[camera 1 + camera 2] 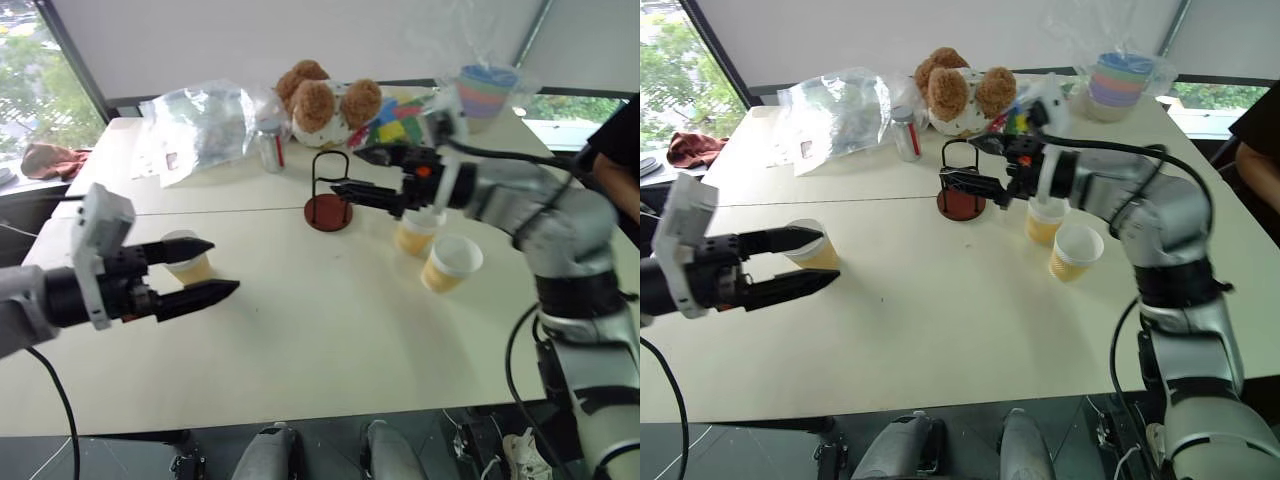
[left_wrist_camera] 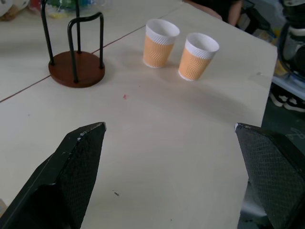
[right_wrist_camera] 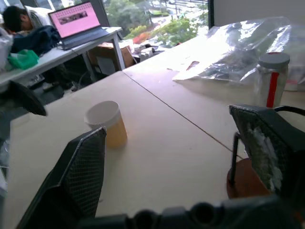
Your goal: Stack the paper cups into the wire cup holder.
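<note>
At the far left, the left end effector (image 1: pixel 200 270) hangs above the pale surface (image 1: pixel 330 340) with its two black fingers spread wide and nothing between them. Behind and below its fingers, a paper cup (image 1: pixel 186 256) stands upright on the surface (white rim up, tan ribbed body below). Farther back lie a crumpled clear plastic bag (image 1: pixel 200 120) and a silver-red lidded jar (image 1: pixel 270 148), with a brown stuffed toy (image 1: pixel 325 100) behind them.

Near the middle stands the wire cup holder (image 1: pixel 329 195), thin black loops upright on a round reddish-brown base, with no cup in it.

Right of it, the right end effector (image 1: pixel 355 172) is raised off the surface, fingers wide apart and gripping nothing, its tips just beside the holder's loops. Below and behind its wrist are the other two paper cups (image 2: pixel 162 43), upright and close side by side, the nearer one (image 1: pixel 451 262) slightly apart from its neighbour. At the far right back corner sits a stack of pastel bowls (image 1: pixel 486 92) in plastic wrap.
</note>
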